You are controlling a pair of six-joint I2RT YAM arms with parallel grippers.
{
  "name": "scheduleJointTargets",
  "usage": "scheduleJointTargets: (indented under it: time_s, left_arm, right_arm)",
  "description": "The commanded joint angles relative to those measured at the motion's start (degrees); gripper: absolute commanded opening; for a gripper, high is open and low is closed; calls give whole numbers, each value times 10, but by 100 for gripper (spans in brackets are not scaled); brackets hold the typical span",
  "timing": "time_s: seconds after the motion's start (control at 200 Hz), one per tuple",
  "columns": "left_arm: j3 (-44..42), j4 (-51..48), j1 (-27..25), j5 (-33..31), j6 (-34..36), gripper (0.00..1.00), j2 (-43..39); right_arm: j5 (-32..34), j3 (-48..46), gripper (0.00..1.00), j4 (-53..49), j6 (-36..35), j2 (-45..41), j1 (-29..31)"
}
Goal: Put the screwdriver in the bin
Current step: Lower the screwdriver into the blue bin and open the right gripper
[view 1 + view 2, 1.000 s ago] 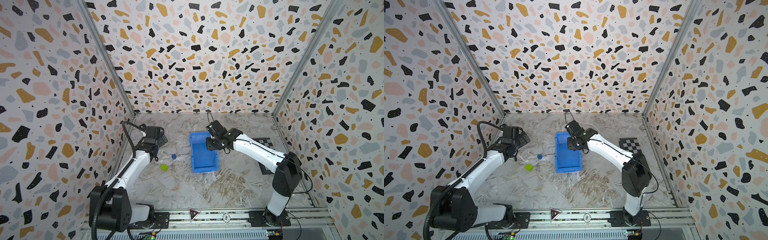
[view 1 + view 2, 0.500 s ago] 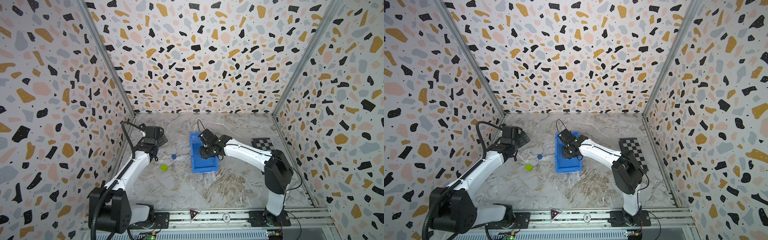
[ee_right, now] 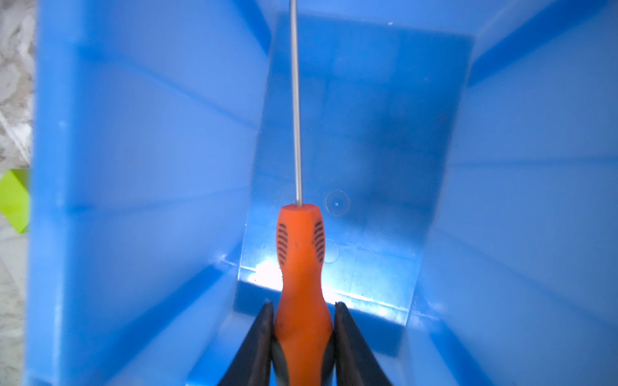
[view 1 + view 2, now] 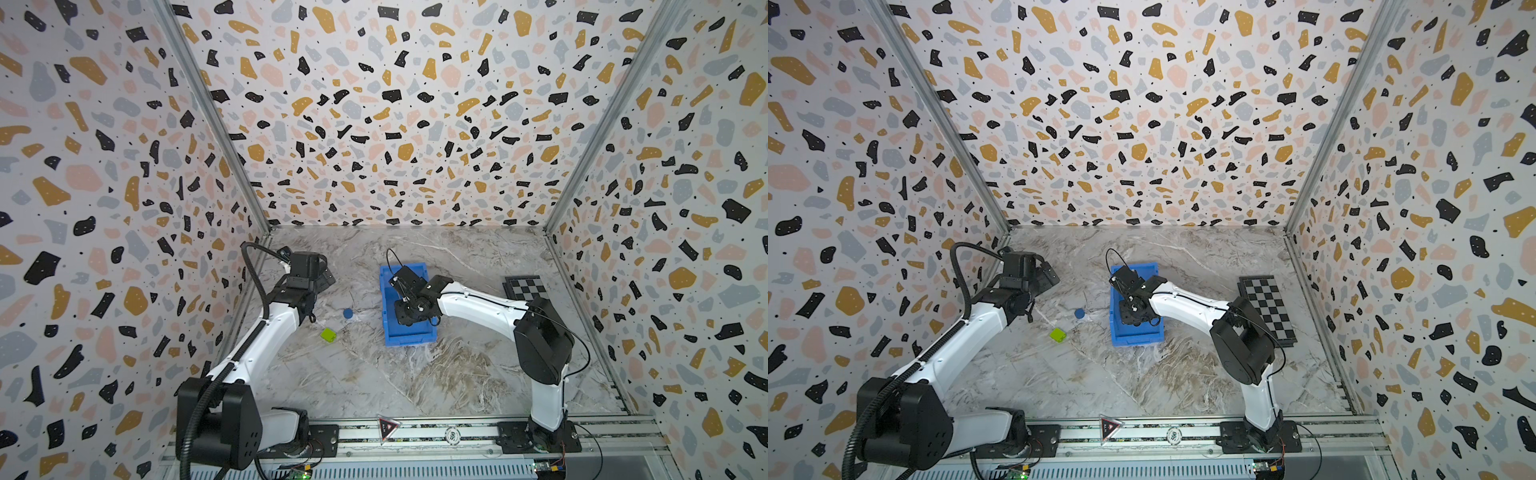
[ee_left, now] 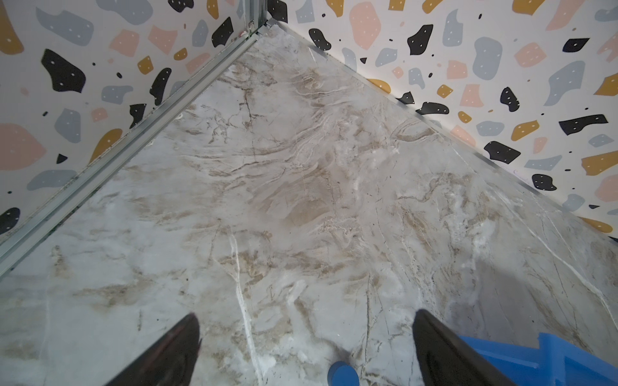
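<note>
Right gripper (image 3: pixel 303 307): jaws drawn in on the waist of the orange handle, one finger on each side; nothing else is held.
Screwdriver (image 3: pixel 301 260): carried inside the walls of the bin, handle towards the gripper, thin shaft running along the bin's length. Whether it touches the floor cannot be told. In both top views the right wrist hides it.
Bin (image 4: pixel 409 338): blue and open-topped, at centre frame in both top views.
Left gripper (image 5: pixel 306 317): jaws wide apart and empty, left of centre in a top view, apart from the bin.
Stage (judged): placement nearly complete; only release and retreat remain.
Hazard, release: if the handle hangs clear of the floor, opening the jaws lets it drop, and it may bounce or roll against a wall.
Hazard, shaft tip: its end runs out of the wrist view, so clearance to the end wall is unknown. A tip pressed on plastic could kick the handle sideways.
Hazard, retreat: the fingers sit low between the side walls. A slanted exit could catch the rim and shove the bin towards the green block (image 4: pixel 328 335) and blue disc (image 4: pixel 348 313) at its left.
</note>
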Motion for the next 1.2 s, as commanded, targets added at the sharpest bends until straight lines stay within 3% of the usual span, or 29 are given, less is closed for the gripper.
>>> scheduleJointTargets:
  time_s: [0.0, 1.197]
  left_arm:
    - [-8, 16, -3, -14, 12, 100, -14]
    - [-21, 26, -2, -38, 27, 100, -27]
  right_arm:
    - [1, 13, 31, -13, 6, 3, 1]
    - [13, 39, 35, -31, 32, 1, 3]
